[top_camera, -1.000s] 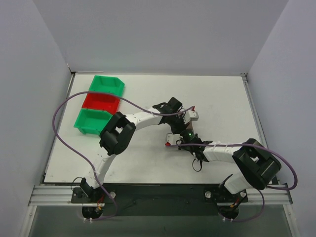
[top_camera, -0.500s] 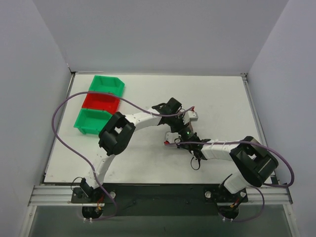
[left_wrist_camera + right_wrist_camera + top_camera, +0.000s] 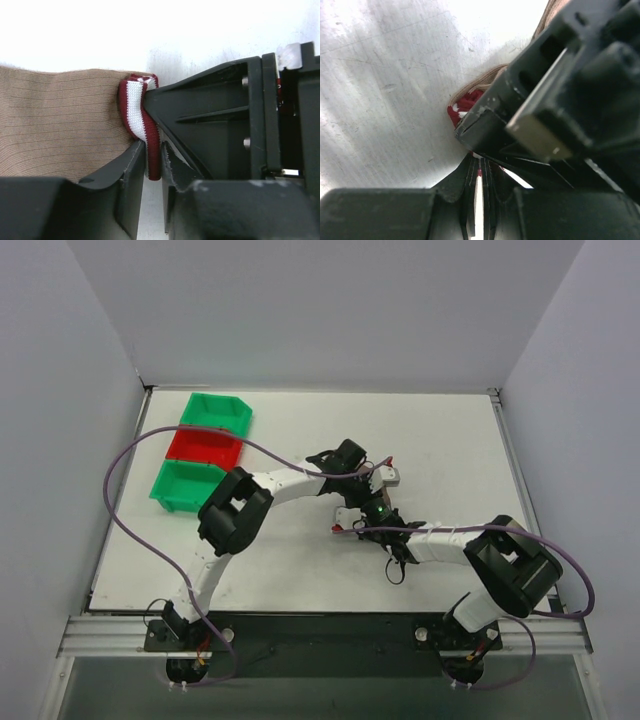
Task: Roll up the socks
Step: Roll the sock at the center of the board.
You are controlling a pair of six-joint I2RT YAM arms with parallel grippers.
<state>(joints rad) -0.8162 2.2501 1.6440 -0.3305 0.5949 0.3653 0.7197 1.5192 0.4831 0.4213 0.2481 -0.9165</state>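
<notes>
The tan-brown sock [image 3: 60, 115] lies flat on the white table, its maroon cuff with white stripes [image 3: 135, 105] bunched upward. My left gripper [image 3: 152, 150] has the cuff's edge between its fingers, which stand narrowly apart and press against both sides of it. The right gripper [image 3: 150, 95] meets the same cuff from the opposite side. In the right wrist view the right gripper [image 3: 480, 162] is shut, with a sliver of the red cuff [image 3: 462, 105] pinched at its tips. From above, the left gripper [image 3: 366, 488] and the right gripper [image 3: 362, 512] crowd together mid-table and hide the sock.
Three small bins stand in a row at the back left: green [image 3: 218, 410], red [image 3: 205, 445], green [image 3: 185, 485]. Purple cables loop off both arms. White walls enclose the table [image 3: 450, 440] on three sides.
The right arm's elbow has drawn slightly left. Both grippers stay together at the cuff in the middle of the table.
</notes>
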